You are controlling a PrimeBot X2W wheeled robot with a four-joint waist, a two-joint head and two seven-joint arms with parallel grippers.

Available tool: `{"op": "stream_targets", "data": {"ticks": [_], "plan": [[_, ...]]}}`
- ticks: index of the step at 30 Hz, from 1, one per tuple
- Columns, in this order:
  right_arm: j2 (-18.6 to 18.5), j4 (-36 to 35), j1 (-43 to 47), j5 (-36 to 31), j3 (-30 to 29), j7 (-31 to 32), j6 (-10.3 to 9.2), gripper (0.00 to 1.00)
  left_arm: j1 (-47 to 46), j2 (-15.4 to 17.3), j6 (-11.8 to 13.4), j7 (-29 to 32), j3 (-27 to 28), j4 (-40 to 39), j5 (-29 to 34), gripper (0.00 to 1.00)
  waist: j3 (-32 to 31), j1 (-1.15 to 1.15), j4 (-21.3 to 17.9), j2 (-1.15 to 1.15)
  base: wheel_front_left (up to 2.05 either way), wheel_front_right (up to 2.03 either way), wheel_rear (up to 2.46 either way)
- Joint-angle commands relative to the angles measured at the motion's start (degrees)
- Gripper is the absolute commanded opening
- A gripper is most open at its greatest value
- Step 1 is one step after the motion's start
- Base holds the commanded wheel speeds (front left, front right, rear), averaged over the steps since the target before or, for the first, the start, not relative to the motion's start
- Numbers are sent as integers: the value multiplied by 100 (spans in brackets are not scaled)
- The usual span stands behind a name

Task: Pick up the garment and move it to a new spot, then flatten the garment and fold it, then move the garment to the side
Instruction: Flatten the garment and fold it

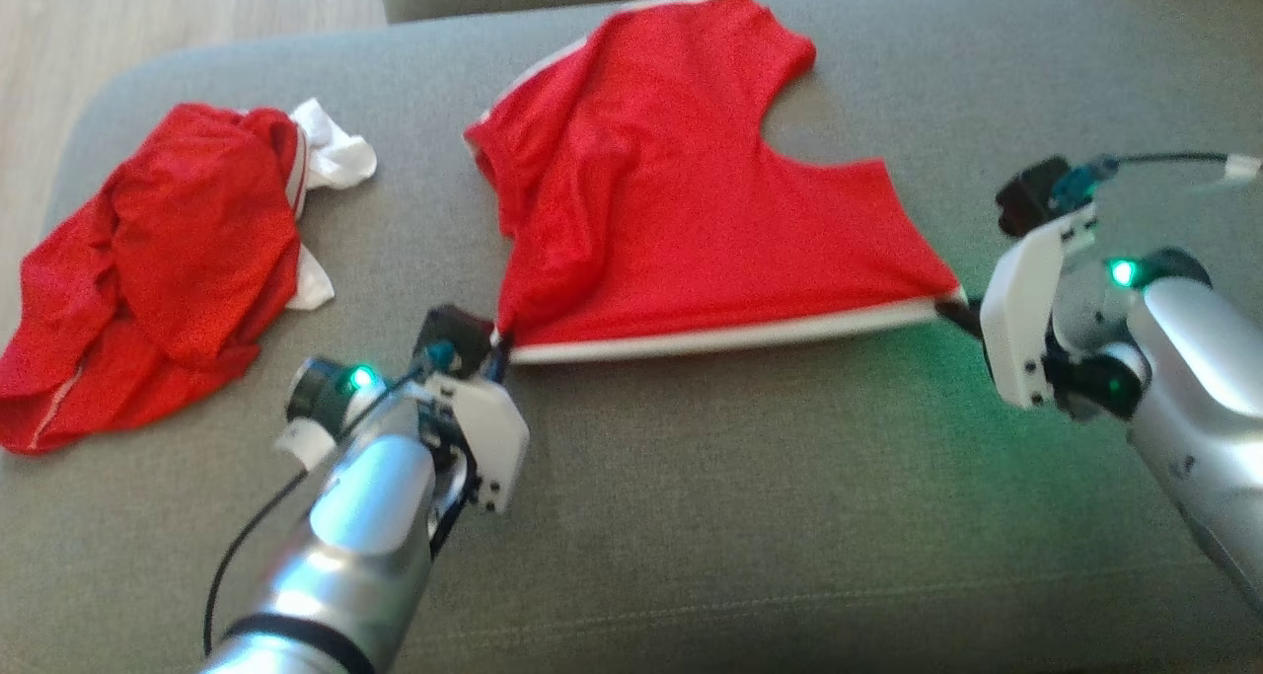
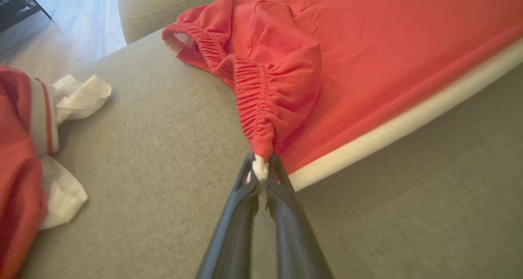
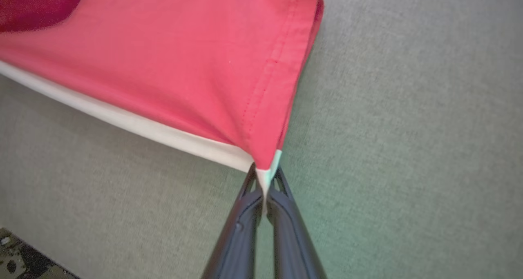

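The garment [image 1: 681, 220] is a pair of red shorts with white side stripes, spread on the grey sofa cushion [image 1: 750, 516]. Its near white-striped edge is pulled taut between my two grippers. My left gripper [image 1: 498, 350] is shut on the waistband corner, where the elastic bunches into gathers [image 2: 261, 107]. In the left wrist view that gripper [image 2: 260, 170] pinches a white tip of the cloth. My right gripper [image 1: 955, 311] is shut on the leg-hem corner at the garment's right end. The right wrist view shows this gripper [image 3: 264, 180] clamping the white corner of the garment [image 3: 184, 66].
A second red and white garment [image 1: 158, 269] lies crumpled at the cushion's left end, also seen as a heap [image 2: 24, 148] in the left wrist view. Wooden floor [image 1: 148, 13] lies beyond the sofa's left edge. Bare cushion stretches in front of the garment.
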Motion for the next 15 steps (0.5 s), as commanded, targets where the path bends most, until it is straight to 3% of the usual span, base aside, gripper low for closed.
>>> {"op": "stream_targets", "data": {"ticks": [1,8,15], "plan": [[-436,-97,95,62,18,126,-57,0,3,330,22,-22,196,11,-76,0,-161,1,2,0,0,0,0],[-947,-817,824,630,404,801,-57,0,722,412,-241,-58,165,-63,-305,0,-613,1,11,0,0,0,0],[-1438,-1510,1363,1131,421,1362,-57,0,1255,480,-383,-8,102,-404,-508,0,-798,1,33,0,0,0,0]]}}
